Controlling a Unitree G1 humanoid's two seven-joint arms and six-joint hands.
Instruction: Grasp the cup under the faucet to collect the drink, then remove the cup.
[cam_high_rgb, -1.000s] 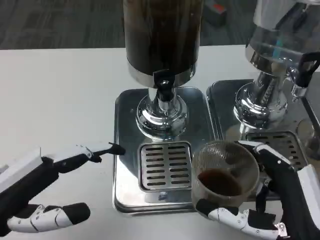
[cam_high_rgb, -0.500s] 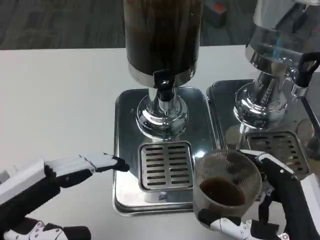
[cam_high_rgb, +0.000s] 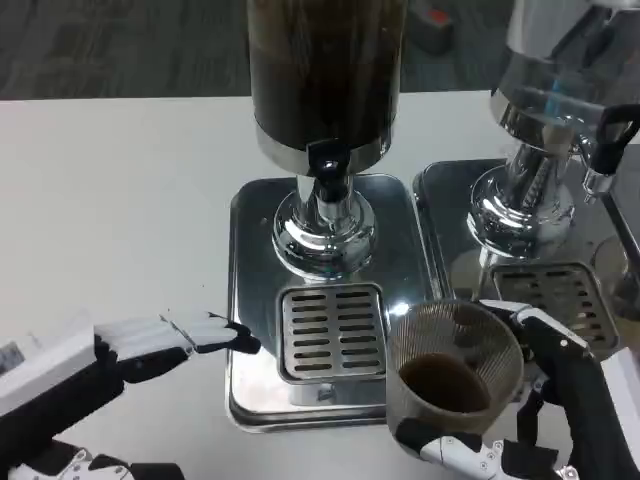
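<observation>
at lower right the right hand (cam_high_rgb: 530, 420) holds the ribbed cup (cam_high_rgb: 453, 372) of dark drink beside the drip grate (cam_high_rgb: 331, 333); at lower left the left hand (cam_high_rgb: 150, 345) lies empty, fingers extended.

A second dispenser (cam_high_rgb: 545, 120) stands on its own steel tray (cam_high_rgb: 600, 270) at the right of the white worktop (cam_high_rgb: 120, 200), with grey floor (cam_high_rgb: 120, 45) beyond.

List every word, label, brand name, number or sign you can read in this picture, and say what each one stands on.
No readable text.
Left dispenser with dark drink, its tap and drip grate: no lettering.
Second dispenser: none legible.
Ribbed cup in the right hand: no print.
Left hand: unmarked.
</observation>
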